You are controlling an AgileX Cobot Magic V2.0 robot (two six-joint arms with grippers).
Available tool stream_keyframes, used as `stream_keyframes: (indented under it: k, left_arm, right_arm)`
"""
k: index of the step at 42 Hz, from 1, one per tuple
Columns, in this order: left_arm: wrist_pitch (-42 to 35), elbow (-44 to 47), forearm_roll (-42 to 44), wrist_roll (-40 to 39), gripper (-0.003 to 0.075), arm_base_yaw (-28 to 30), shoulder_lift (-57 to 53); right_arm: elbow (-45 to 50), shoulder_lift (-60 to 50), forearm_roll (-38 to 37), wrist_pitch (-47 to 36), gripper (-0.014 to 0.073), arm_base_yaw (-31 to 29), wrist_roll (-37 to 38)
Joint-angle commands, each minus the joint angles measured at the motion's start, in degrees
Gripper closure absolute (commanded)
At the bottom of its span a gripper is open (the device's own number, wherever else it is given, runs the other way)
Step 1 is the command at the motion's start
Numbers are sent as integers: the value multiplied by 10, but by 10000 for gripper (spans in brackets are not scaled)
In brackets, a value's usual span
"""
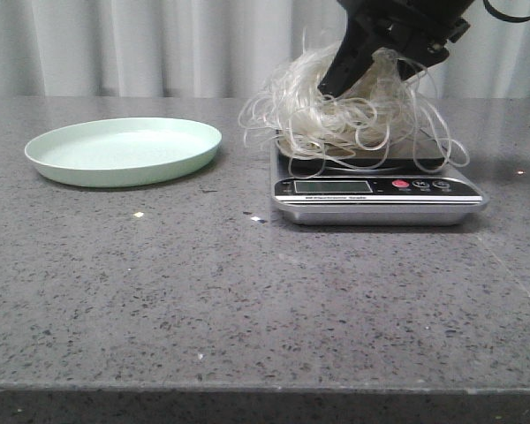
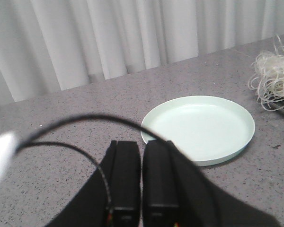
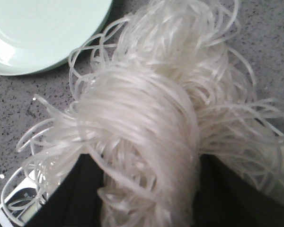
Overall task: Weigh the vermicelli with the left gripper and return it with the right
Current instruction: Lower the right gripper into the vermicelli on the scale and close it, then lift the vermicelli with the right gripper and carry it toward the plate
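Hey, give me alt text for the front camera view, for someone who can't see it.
A black right gripper reaches down into a nest of vermicelli on a kitchen scale. An empty pale green plate sits apart to its left on the grey table.

Staged test bench: grey speckled stone countertop (image 1: 247, 291), white pleated curtain (image 1: 159, 44) backdrop, digital kitchen scale (image 1: 378, 190), pale green plate (image 1: 124, 151).

Nothing can be read for certain: the scale (image 1: 377, 190) has a pale green display (image 1: 333, 186) with no legible digits, small print below it too blurred to make out, and button symbols too tiny to tell
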Motion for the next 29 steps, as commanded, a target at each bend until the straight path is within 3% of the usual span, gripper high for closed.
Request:
stream_keyframes:
  k: [1,2,15,29]
  left_arm:
    - [-46,-15,-1,-6,584,3,3]
    - [-46,-15,-1,-6,584,3,3]
    - [-46,-15,-1,-6,584,3,3]
    - [-46,-15,-1,-6,584,3,3]
  right_arm:
    - [-10,-16,-33,7,414,-3,-8]
    - [-10,-16,-33,8,451,-3,-8]
    - [-39,-45,-33,16,442,-3,-8]
    - [-132,-69,-26,72,442,-1,-8]
